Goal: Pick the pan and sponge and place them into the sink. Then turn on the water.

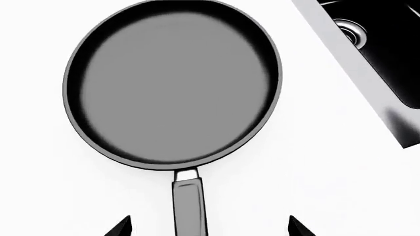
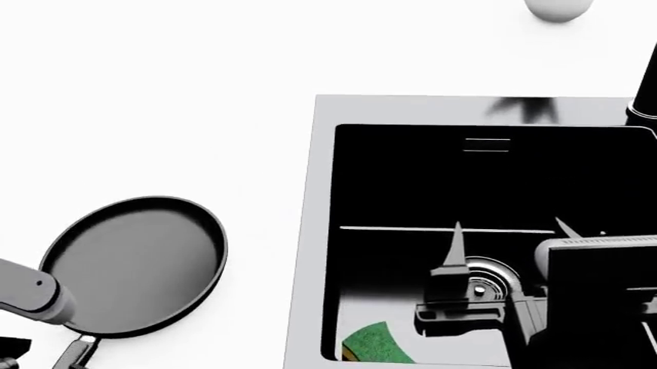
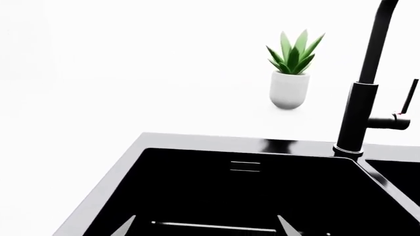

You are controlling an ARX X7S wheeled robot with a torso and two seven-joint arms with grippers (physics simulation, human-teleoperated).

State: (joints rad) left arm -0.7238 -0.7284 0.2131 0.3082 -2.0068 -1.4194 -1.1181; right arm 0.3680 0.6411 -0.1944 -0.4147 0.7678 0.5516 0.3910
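The left gripper (image 1: 208, 227) is hovering wide open, empty, straddling the pan's (image 1: 172, 84) thin, stiff handle (image 1: 189, 204), likely the best hold. The sponge (image 2: 375, 344) is lying in the sink (image 2: 308, 231), to the left of the open, empty right gripper (image 2: 508, 234).

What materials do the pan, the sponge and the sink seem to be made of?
Pan: probably coated metal, matte black, dull grey sheen. Sponge: green scouring face over a yellow layer, likely foam. Sink: glossy black basin showing reflections, inside a flat brushed steel-looking rim.
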